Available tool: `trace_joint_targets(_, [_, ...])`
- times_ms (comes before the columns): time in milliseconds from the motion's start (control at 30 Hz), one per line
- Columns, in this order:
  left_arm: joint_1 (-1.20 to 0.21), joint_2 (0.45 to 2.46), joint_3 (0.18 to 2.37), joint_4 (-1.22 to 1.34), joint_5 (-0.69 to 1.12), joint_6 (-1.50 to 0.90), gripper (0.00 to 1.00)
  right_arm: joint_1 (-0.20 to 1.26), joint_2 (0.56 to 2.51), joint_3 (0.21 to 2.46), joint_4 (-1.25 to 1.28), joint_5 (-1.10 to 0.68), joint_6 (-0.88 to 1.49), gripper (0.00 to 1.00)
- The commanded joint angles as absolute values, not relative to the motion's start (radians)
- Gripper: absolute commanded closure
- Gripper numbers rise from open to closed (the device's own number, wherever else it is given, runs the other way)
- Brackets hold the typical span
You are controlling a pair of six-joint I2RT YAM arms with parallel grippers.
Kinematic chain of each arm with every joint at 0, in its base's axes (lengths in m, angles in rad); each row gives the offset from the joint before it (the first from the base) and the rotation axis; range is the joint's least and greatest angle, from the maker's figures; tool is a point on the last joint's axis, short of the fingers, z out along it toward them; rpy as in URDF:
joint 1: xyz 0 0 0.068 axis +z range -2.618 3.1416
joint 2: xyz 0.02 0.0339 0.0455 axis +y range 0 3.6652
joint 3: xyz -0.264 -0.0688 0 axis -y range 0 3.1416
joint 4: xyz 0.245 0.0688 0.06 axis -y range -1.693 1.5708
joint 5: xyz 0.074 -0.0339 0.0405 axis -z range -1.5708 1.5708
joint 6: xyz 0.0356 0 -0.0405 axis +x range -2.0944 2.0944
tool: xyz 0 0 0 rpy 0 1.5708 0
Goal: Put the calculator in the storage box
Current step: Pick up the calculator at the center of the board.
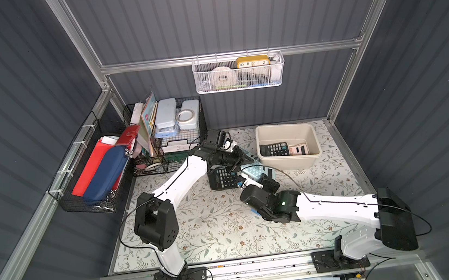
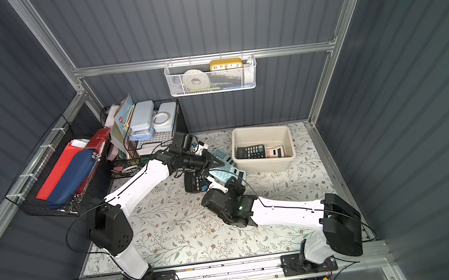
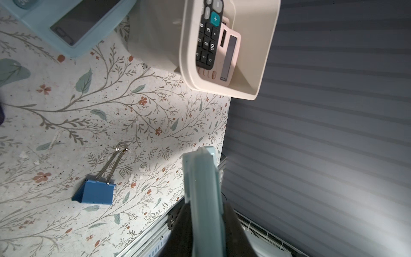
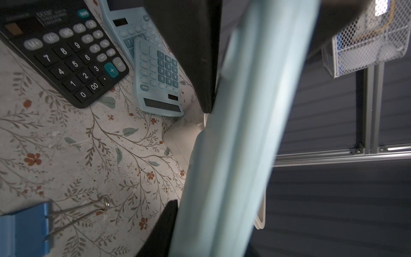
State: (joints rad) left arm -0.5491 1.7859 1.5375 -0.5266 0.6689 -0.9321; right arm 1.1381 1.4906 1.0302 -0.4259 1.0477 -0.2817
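Beside the storage box (image 1: 288, 164), left gripper (image 3: 205, 208) and right gripper (image 4: 213, 222) clamped on blue calculator (image 4: 244, 111); black calculator (image 4: 64, 57) marked "CE".

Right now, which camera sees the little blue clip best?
The left wrist view: the whole blue clip lies in the open with its wire handles. The right wrist view cuts the clip off at the picture's edge. In both top views the right arm hides almost all of it.
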Motion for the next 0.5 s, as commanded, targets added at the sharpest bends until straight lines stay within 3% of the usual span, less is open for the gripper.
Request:
trace_joint_targets(0, [-0.549, 1.818, 1.567, -0.565, 0.687, -0.863, 0.88, 1.147, 1.483, 1.045, -0.333, 1.081, -0.258, 0.69])
trace_joint_targets(133, [-0.549, 1.821, 1.576, -0.572, 0.684, -0.849, 0.99, 1.148, 1.486, 1.032, -0.319, 1.078, -0.251, 0.66])
trace_joint_targets(200, [-0.549, 1.826, 1.586, -0.575, 0.681, -0.843, 1.00, 1.149, 1.489, 1.029, -0.316, 1.075, -0.246, 0.61])
trace_joint_targets(267, [-0.549, 1.830, 1.599, -0.585, 0.672, -0.841, 1.00, 1.148, 1.494, 1.029, -0.320, 1.075, -0.237, 0.46])
trace_joint_targets(333, [-0.548, 1.830, 1.618, -0.600, 0.636, -0.836, 1.00, 1.148, 1.492, 1.031, -0.335, 1.073, -0.210, 0.23])
trace_joint_targets(467, [-0.535, 1.804, 1.634, -0.601, 0.549, -0.842, 1.00, 1.139, 1.457, 1.041, -0.424, 1.019, -0.100, 0.01])
